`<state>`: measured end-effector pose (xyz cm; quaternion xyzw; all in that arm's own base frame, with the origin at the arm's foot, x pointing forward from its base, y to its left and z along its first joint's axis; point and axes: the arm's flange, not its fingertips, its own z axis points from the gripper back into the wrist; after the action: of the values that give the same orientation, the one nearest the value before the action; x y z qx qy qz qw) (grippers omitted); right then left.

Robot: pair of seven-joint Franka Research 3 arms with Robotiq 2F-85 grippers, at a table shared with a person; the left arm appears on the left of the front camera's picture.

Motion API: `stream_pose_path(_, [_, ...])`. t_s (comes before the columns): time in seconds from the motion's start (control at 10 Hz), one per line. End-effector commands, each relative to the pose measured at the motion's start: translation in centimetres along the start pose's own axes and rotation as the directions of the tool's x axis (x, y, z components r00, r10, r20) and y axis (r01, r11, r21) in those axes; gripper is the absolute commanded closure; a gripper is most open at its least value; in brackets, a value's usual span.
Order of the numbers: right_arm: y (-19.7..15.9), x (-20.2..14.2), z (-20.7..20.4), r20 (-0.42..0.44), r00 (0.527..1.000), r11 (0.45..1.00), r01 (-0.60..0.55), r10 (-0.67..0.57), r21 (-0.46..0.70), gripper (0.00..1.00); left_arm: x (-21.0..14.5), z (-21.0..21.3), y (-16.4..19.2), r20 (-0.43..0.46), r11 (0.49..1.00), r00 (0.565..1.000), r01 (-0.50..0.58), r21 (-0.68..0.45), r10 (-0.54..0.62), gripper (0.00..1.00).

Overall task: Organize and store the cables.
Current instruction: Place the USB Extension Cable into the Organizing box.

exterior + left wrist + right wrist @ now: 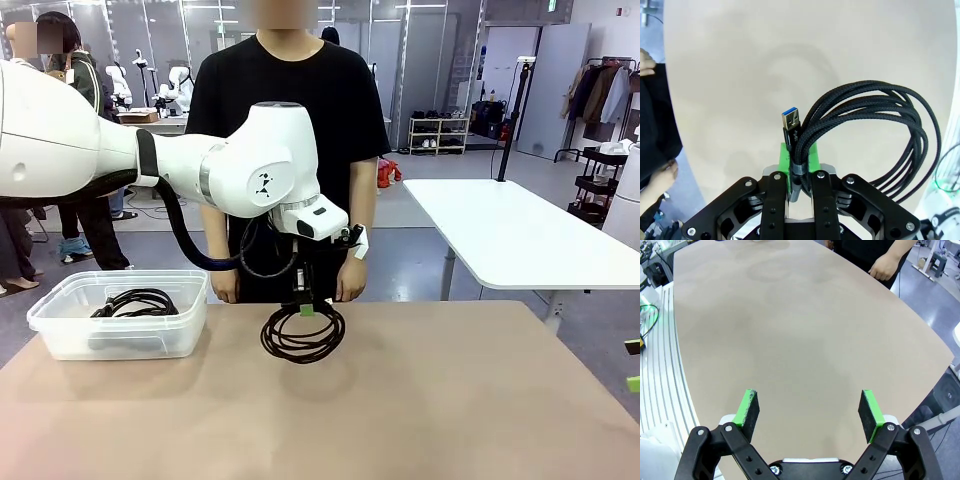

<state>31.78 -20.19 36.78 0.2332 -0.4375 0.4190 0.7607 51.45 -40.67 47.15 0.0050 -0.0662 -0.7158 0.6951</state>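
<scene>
Nearest the robot's side, over bare table (805, 350): right tool (809, 411) spread wide, green pads well apart, nothing between them, idle. No risk from that side unless sent across the middle into the other arm's path.

Toward the middle of the table: left tool (799, 161) clamped shut on a coiled black cable (303, 333), green pads pinching a few strands at the top of the loop, beside the blue-tongued USB plug (791, 122). Coil hanging below the tool, its lowest turns well clear of the table. Likely trouble: grip on only part of the bundle, so loose turns free to slide out, unwind and trail once swung sideways. Plug standing up next to the pads, free to catch on something.

Off to the left, well apart from the hanging coil: clear plastic bin (60, 310) with another coiled cable (135, 302) already inside. Judged next step: carry over and drop in. Possible faults: dangling turns snagging on the bin's rim if carried too low, dragging or tipping the light bin; release too early, leaving the coil draped over the wall.

Farthest, at the table's far edge: person's hand (351, 281) near the arm, close enough for contact on a wide swing.
</scene>
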Motion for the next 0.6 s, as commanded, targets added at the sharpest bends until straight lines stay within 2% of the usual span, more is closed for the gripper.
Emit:
stream_pose_path(0.0, [-0.1, 0.0, -0.2, 0.018, 1.000, 1.000, 0.000, 0.000, -0.008, 0.00, -3.5, 1.8, 2.1, -0.029, 0.999, 0.999, 0.017, -0.029, -0.018, 0.84])
stream_pose_path(0.3, [-0.1, 0.0, -0.2, 0.018, 1.000, 1.000, 0.000, 0.000, -0.008, 0.00, -12.6, 5.9, 4.9, -0.063, 0.993, 0.992, 0.113, 0.030, -0.111, 0.84])
stream_pose_path(0.5, [-0.1, 0.0, -0.2, 0.018, 1.000, 1.000, 0.000, 0.000, -0.008, 0.00, -19.5, 7.7, 6.5, -0.041, 0.985, 0.990, 0.139, 0.099, -0.136, 0.84])
